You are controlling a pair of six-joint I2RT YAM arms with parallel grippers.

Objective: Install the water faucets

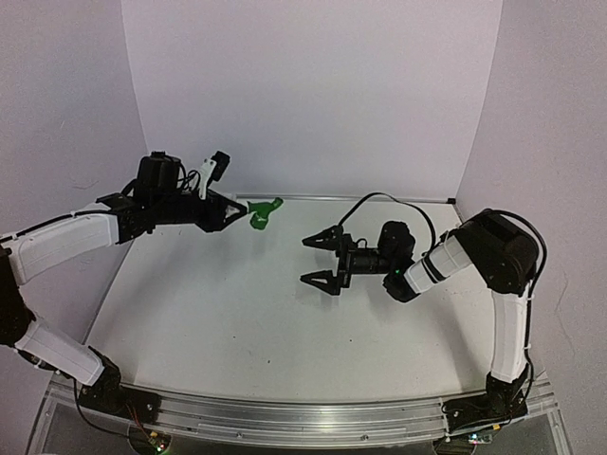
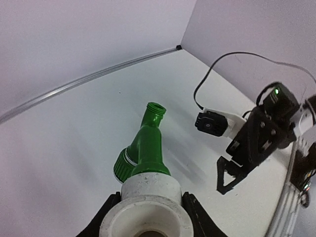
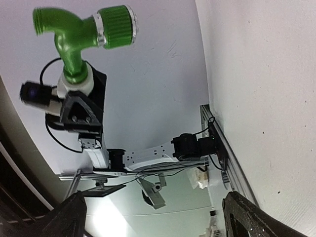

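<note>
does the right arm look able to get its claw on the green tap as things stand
Probably yes. The right claw is open, empty and pointed at the green tap, with nothing in between. The left claw grips just the white fitting, so the tap itself stands free.

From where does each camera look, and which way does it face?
Top external: above and behind the bases, looking down on the table; both arms show, with left gripper and open right gripper.
Left wrist: looks along its own fingers at the white fitting they hold and the green tap, the right gripper beyond.
Right wrist: looks past its own fingers toward the left gripper.
Shared: all three views show the green tap.
</note>
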